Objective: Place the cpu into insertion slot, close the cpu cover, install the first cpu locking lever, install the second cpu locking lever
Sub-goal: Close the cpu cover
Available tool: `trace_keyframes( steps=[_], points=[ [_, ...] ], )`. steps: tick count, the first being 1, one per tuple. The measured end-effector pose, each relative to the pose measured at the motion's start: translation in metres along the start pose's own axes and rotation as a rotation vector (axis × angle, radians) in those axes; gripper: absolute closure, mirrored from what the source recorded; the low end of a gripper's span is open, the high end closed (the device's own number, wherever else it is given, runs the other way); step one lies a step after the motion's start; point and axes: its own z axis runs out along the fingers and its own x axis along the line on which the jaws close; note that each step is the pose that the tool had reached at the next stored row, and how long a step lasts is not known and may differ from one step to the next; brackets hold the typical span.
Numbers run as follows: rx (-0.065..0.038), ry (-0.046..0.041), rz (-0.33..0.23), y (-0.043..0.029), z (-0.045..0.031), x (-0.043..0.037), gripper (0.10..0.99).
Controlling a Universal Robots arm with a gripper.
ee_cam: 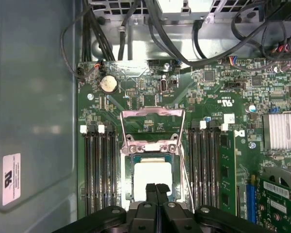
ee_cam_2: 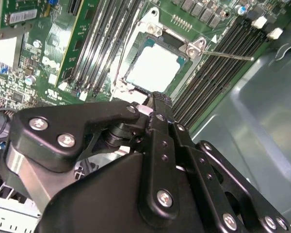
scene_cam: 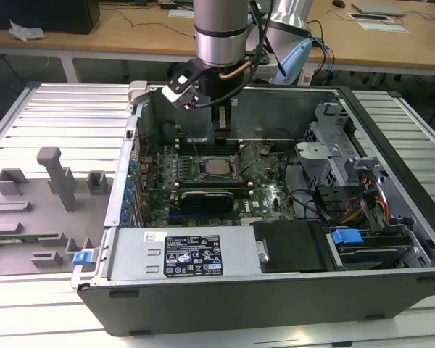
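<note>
The hand [ee_cam: 155, 190] hangs inside the open computer case [scene_cam: 275, 290], which lies on the slatted bench [scene_cam: 65, 109]. Its two fingers are pressed together, with nothing between them. Directly below the fingertips, the cpu [ee_cam: 153, 175] sits flat in the insertion slot [ee_cam: 128, 170], its pale metal top facing up. In the first wrist view the tips cover the chip's nearest edge, but I cannot tell whether they touch it.

Beyond the chip, on the side away from the hand, the cpu cover [ee_cam: 153, 113] appears to be raised on its hinge, with green board showing through its window. A thin wire locking lever [ee_cam: 183, 167] runs along one side of the socket and looks unlatched. Long black memory slots [ee_cam: 99, 170] flank the socket on both sides of the hand.
</note>
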Motion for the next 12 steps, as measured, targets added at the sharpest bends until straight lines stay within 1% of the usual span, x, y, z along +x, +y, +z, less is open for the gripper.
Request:
trace_keyframes(
  steps=[1,7,12],
  points=[
    [0.000,0.0000,0.000,0.0057,0.0005,0.0002,0.980],
    [0.000,0.0000,0.000,0.0178,0.0014,0.0005,0.980],
    [0.000,0.0000,0.000,0.0357,0.0028,0.0010,0.980]
  ],
)
